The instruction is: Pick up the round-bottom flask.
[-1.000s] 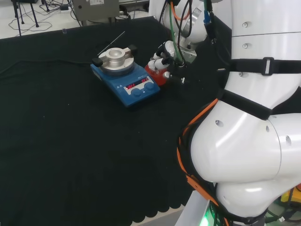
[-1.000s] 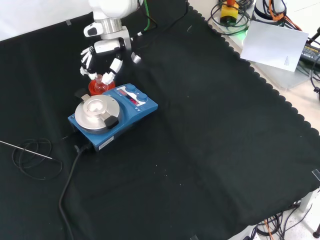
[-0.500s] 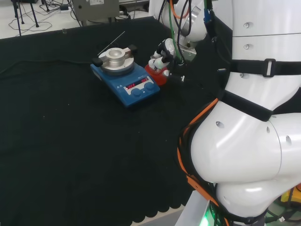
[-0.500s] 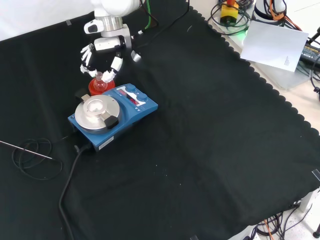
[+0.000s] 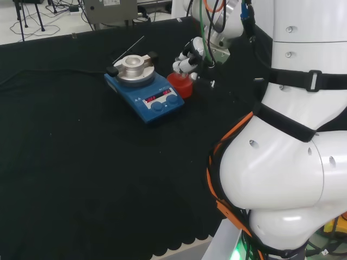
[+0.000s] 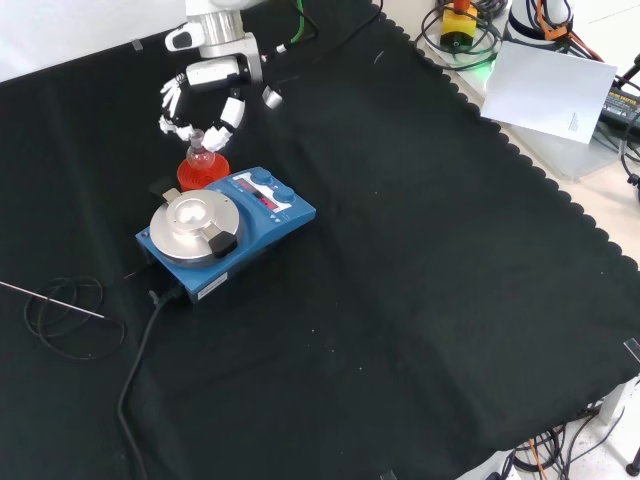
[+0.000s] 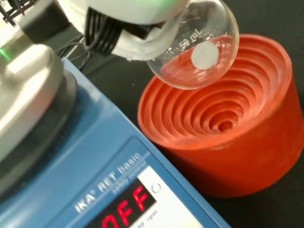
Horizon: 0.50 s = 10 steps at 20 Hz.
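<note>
The round-bottom flask (image 5: 184, 67) is rising in my hand (image 5: 191, 56). In the head view, my fingers (image 5: 182, 63) are curling round its neck above the red ribbed stand (image 5: 180, 84), which is sitting on the table (image 5: 81, 162) just to the right of the blue hotplate stirrer (image 5: 145, 89). A moment ago my hand was sitting lower, right down against the stand; now it is higher and drawn a little to the right.

In the front view, the flask (image 6: 203, 156) is hanging below my hand (image 6: 200, 95), its neck pinched between my fingers (image 6: 229, 113) and its bulb standing just over the stand (image 6: 203, 173), behind the stirrer (image 6: 226, 232). Earlier my hand was covering the stand's top; now it is lifted back and the bulb is showing plainly beneath it. The stirrer and its cable are lying as before.

In the wrist view, the flask (image 7: 197, 50) is floating clear of the stand (image 7: 223, 123): the ribbed hollow is lying bare and the bulb is hanging above its rim, with a white part of my hand (image 7: 128, 28) clasping the neck.

I am judging the lift as under way and the flask as freed from its seat; what remains is carrying it higher.
</note>
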Tool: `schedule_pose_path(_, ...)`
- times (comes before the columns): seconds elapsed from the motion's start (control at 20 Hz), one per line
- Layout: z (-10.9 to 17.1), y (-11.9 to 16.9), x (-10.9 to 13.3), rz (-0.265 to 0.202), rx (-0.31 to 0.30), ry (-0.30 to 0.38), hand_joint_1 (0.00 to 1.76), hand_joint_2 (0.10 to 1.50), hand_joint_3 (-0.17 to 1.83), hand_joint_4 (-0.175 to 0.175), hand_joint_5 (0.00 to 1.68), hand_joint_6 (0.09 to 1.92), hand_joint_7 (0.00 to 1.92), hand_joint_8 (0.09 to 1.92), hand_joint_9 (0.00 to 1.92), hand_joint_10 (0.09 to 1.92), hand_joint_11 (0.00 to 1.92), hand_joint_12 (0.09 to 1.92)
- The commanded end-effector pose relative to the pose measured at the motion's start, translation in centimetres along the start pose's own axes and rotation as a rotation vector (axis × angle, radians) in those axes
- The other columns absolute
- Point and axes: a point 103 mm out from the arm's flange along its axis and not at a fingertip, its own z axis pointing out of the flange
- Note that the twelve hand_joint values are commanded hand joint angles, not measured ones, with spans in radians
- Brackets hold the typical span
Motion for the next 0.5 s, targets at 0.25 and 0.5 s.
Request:
schedule_pose_path(0.25, -2.6, -1.8, 1.4, 0.003, -0.018, 0.016, 1.12, 0.65, 0.77, 0.086, 1.16, 0.92, 0.71, 0.56, 0.81, 0.53, 0.37, 1.29)
schedule_pose_path(0.5, -3.5, -2.2, 2.6, -0.009, -0.024, 0.017, 1.12, 0.65, 0.77, 0.082, 1.16, 0.92, 0.71, 0.56, 0.81, 0.53, 0.37, 1.29)
